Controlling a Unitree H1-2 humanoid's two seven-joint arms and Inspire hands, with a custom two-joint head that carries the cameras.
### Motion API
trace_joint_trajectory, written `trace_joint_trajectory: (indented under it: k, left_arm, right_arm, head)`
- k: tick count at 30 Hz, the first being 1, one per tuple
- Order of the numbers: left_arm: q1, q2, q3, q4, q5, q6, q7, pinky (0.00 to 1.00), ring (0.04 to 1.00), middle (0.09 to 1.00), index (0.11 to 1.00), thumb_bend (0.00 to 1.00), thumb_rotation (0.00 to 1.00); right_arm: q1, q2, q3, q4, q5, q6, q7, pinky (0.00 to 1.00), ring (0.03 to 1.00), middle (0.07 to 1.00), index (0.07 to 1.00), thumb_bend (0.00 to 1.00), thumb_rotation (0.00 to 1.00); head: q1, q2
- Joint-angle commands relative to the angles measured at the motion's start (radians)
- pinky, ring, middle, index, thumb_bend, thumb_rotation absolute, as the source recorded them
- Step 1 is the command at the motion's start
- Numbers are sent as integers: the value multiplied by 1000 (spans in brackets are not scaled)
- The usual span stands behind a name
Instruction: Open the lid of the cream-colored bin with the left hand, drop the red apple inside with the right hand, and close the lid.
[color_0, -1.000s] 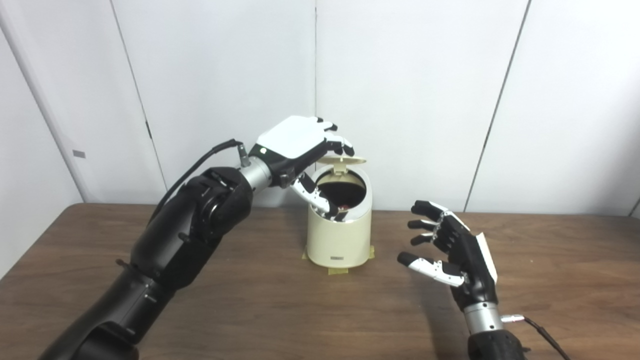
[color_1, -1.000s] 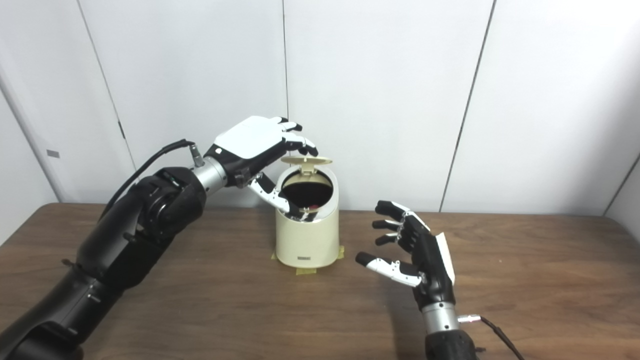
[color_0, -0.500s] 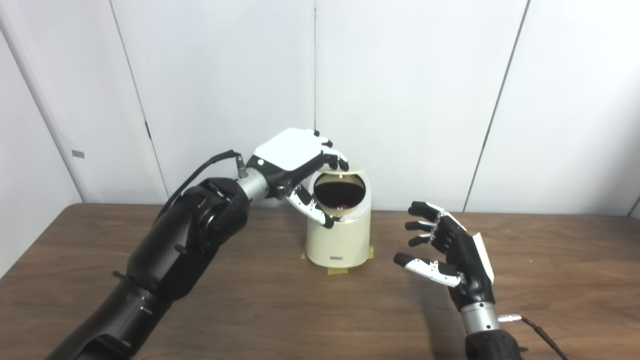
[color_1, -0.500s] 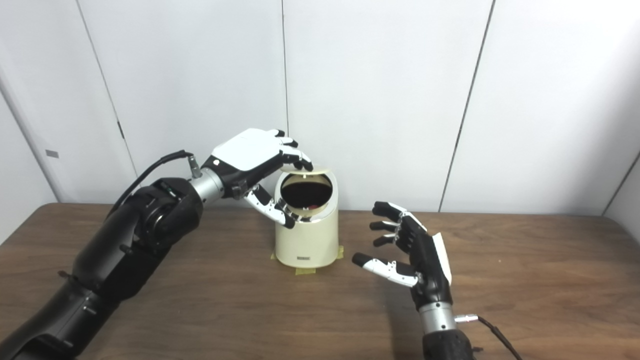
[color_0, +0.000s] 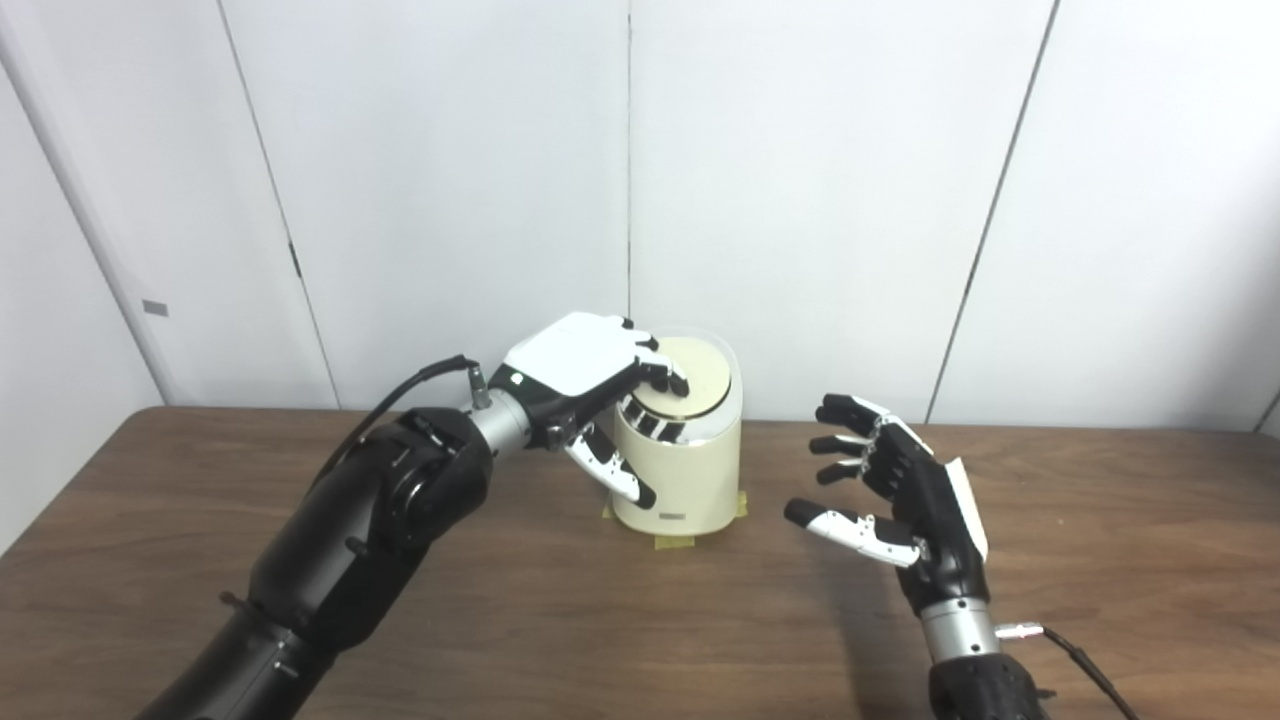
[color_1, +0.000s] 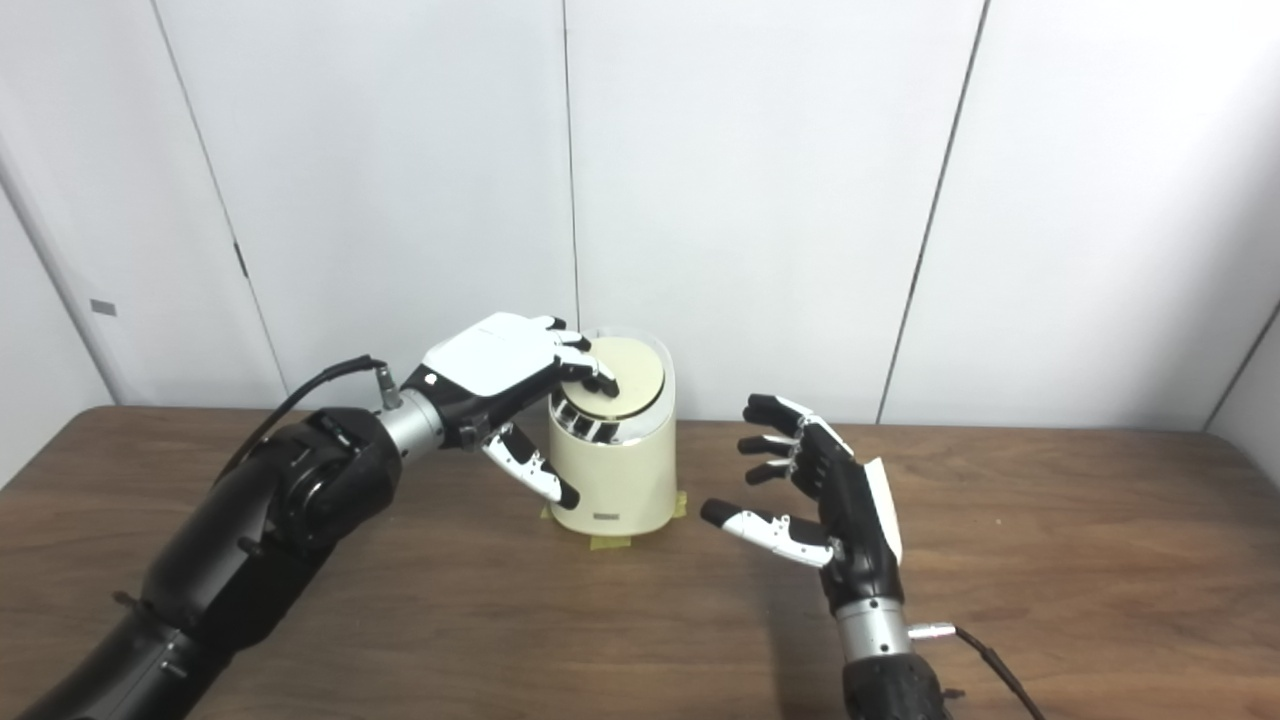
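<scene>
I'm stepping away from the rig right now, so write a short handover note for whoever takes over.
Left hand: fingers resting on top of the lid, pressing rather than gripping, holding nothing.
Right hand: open and empty, hovering above the table to the right of the bin.
Lid lies down flat over the bin's opening. The apple is not in view.
Done: lid looks closed.
Left: lift the left hand away; confirm the apple is inside.

You have two glossy black arms, each ending in a silver metal wrist collar. The left hand (color_0: 585, 385) carries a white back plate over black fingers; the right hand (color_0: 900, 500) is black with a white-segmented thumb. A black cable plugs in at each wrist.
</scene>
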Motion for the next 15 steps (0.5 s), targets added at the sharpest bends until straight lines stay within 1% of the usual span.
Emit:
trace_joint_trajectory:
  k: [1,4,7,11,15]
  left_arm:
    - [-28,2,2,-32,14,-12,23,976,916,755,771,960,358]
    - [-14,-1,-8,-40,23,-17,21,982,911,757,766,959,346]
    - [-1,-7,-35,-34,69,-21,31,980,909,781,788,944,355]
    - [14,-15,-95,-21,166,-5,28,992,951,861,863,927,371]
    - [28,-21,-128,-10,223,7,27,1000,993,882,874,948,354]
  right_arm:
    - [-39,4,-3,-26,15,-16,1,514,653,746,736,841,246]
    - [-41,4,-2,-28,7,-9,-5,512,655,747,733,848,257]
    - [-41,6,0,-36,5,-1,-6,507,650,741,732,851,264]
    - [-40,6,1,-37,6,-3,-4,503,648,741,728,856,273]
    - [-38,9,-1,-50,6,13,-7,502,646,736,726,867,281]
  head:
    - [0,2]
    - [-1,4]
    - [-1,6]
    - [-4,8]
    - [-6,13]
